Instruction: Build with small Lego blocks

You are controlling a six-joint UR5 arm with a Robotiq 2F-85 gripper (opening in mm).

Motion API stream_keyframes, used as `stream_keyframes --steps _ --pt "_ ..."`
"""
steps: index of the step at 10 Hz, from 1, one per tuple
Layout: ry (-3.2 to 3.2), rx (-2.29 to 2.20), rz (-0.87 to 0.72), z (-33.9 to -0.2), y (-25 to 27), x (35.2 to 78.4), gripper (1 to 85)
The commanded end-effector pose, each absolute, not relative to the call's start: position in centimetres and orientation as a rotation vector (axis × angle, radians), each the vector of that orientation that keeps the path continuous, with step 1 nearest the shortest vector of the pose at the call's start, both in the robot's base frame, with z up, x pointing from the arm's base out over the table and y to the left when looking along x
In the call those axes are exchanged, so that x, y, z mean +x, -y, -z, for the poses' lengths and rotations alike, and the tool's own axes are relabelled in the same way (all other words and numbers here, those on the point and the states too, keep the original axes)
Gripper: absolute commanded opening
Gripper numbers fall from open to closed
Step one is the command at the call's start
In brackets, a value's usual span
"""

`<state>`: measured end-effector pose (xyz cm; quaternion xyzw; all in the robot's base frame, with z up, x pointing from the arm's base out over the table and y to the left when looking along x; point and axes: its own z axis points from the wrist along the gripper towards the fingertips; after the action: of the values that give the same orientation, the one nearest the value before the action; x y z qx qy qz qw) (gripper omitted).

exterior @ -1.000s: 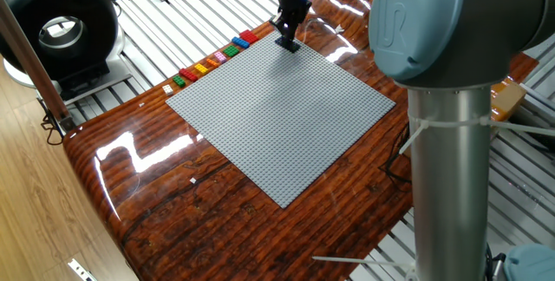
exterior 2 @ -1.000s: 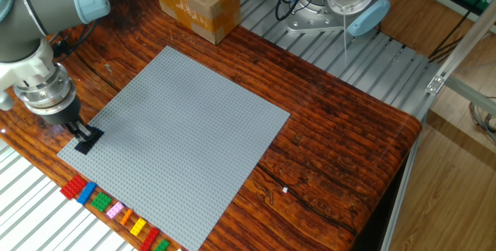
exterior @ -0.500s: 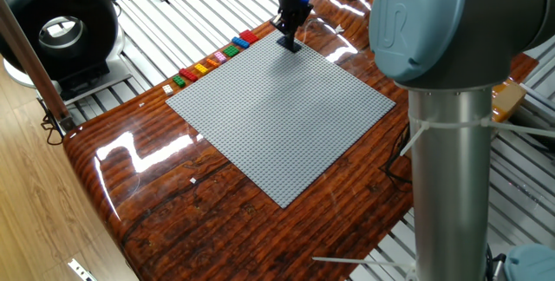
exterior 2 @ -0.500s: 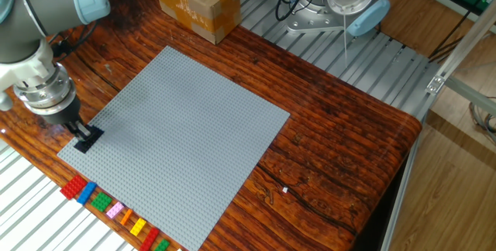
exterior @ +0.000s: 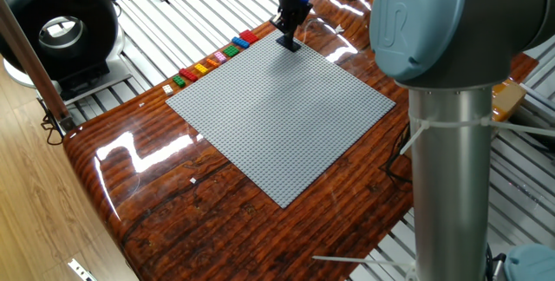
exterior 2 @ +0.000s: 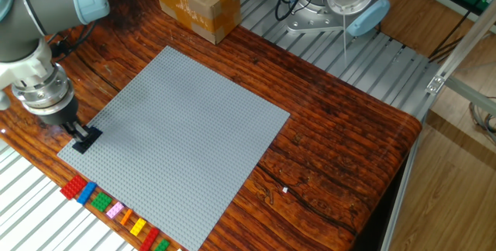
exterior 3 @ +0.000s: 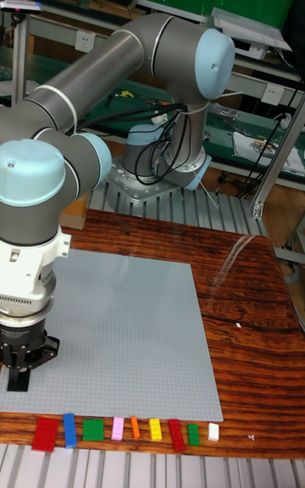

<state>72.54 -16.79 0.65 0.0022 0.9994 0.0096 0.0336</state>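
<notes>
The robot's black two-finger hand (exterior 2: 80,136) points straight down at a corner region of the large grey square studded baseplate (exterior 2: 178,139), near the edge that faces the row of loose bricks. Its shut fingers end in a flat black rectangular piece, dark and matte, and the piece's underside looks to be touching or just above the plate, though which cannot be told. In one fixed view the same black piece (exterior: 290,45) shows as a small dark block at the far corner of the plate, under the hand (exterior: 289,41).

The small Lego bricks (exterior 3: 127,430) lie in a single row on the glossy reddish wooden surface (exterior 2: 341,150), just beside the plate's edge and apart from each other. In the tall fixed view they read, from one end: a wide red brick (exterior 3: 45,432), a narrow blue one (exterior 3: 69,429), a wide green one (exterior 3: 93,429), a thin pink one (exterior 3: 117,429), a thin orange one (exterior 3: 135,428), a yellow one (exterior 3: 155,429), a longer red one (exterior 3: 175,435), a small green one (exterior 3: 193,434) and a tiny white one (exterior 3: 213,431). All are shiny plastic rectangles lying flat.

A brown cardboard box (exterior 2: 195,3) stands on the surface beyond the plate's far corner.
</notes>
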Motion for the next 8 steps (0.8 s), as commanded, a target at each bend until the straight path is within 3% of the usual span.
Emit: stream_keyframes --steps 1,8 --pt "-3.051 0.045 -0.071 -0.75 16.38 73.07 1.0" --pt "-3.036 0.135 -0.139 -0.78 15.65 73.51 1.0"
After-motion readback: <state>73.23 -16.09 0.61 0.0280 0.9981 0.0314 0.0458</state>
